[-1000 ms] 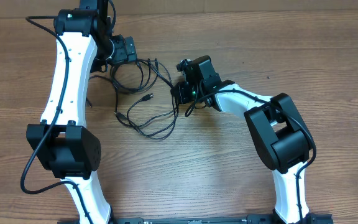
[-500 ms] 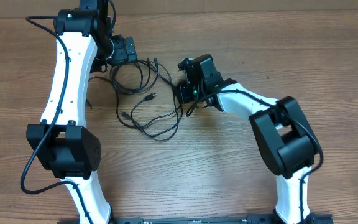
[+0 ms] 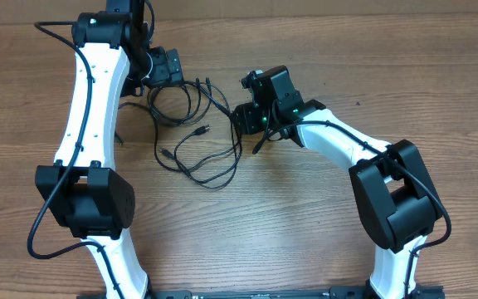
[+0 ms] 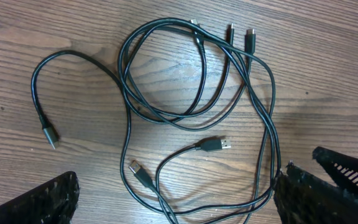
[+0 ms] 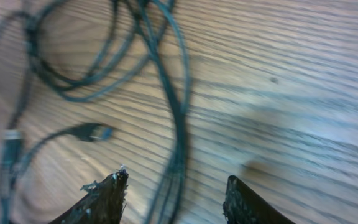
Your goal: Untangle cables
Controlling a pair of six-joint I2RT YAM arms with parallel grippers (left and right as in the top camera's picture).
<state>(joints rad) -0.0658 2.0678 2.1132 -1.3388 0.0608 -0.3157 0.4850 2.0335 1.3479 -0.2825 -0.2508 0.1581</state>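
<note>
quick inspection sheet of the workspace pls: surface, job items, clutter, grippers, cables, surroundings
surface: wood-grain table, flat
job's things: thin black cables lie looped across each other between the arms, not yet separated; a USB-type plug sits inside the tangle
clutter: nothing seen
grippers: left gripper wide open at the tangle's far edge, holding nothing; right gripper open, strands running between its fingers, not clamped
cables: black arm wires run along both arms
surroundings: pale strip beyond the table's far edge; nothing else seen
</note>
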